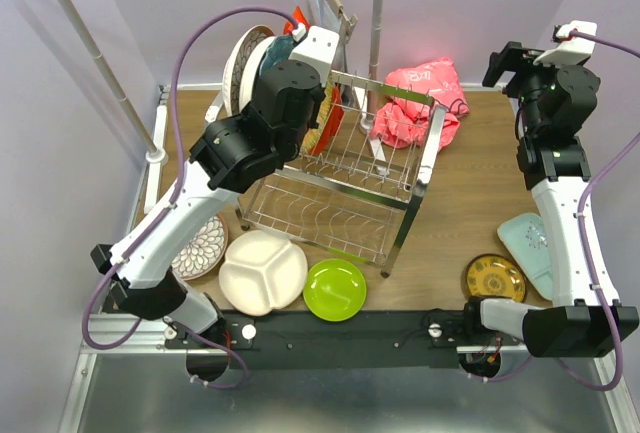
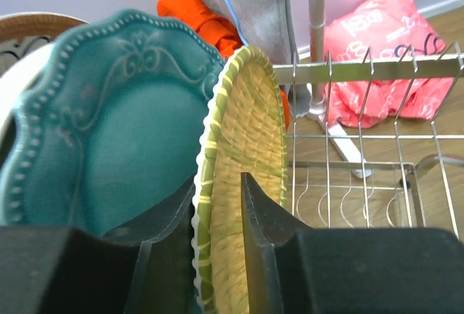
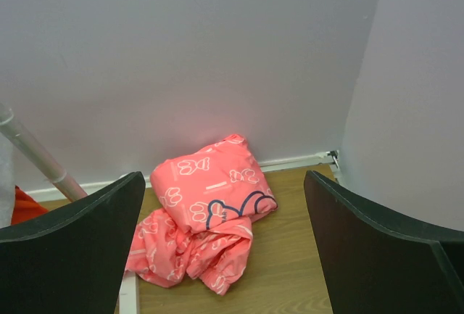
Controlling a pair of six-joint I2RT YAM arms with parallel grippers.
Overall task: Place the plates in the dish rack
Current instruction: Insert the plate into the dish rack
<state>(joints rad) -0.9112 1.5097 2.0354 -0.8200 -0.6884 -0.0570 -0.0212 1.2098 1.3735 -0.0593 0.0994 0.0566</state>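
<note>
My left claw straddles the rim of the yellow woven-look plate, which stands on edge in the dish rack just beside a teal plate. Can't tell if it's pinching or loose. Only the top view shows a white divided plate and a green plate lying on the table. Right claw gapes wide, holding nothing.

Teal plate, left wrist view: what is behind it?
Only parts of a white plate and a brown-rimmed patterned plate show behind the teal plate; the rest is covered.
</note>
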